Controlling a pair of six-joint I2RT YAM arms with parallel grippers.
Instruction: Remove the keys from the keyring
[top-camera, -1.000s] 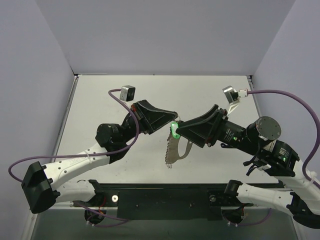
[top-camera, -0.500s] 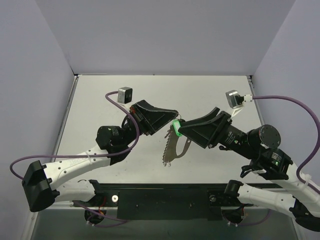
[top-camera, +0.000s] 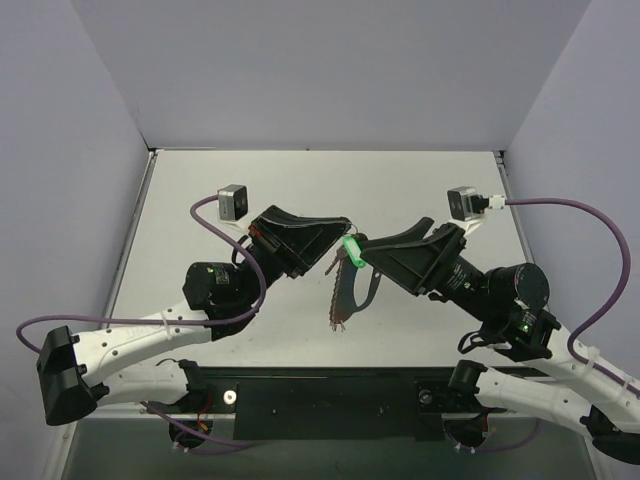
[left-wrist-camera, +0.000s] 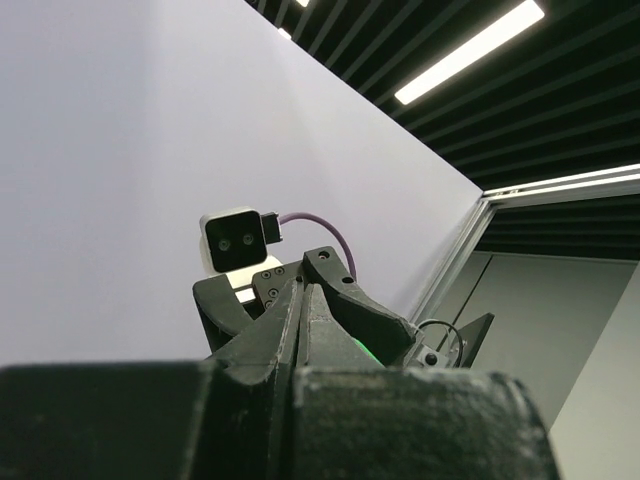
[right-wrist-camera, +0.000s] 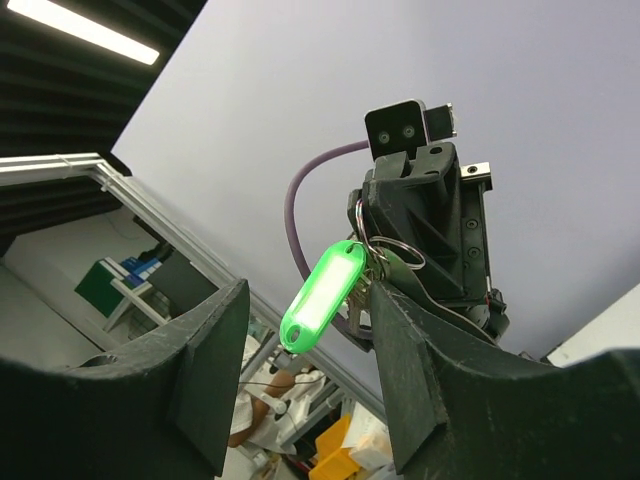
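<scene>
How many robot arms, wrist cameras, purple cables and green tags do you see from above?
Robot arms: 2 (left arm, right arm)
Wrist cameras: 2 (left camera, right camera)
Purple cables: 2 (left cable, right cable)
Green tags: 1 (green tag)
Total: 7

Pale grey table top (top-camera: 400, 190), enclosed left, rear and right by plain lavender-white walls (top-camera: 330, 70). Black rail (top-camera: 330, 400) along near edge. Overhead, dark slatted ceiling (left-wrist-camera: 560, 110) with bright strip lights (left-wrist-camera: 470, 50).
</scene>
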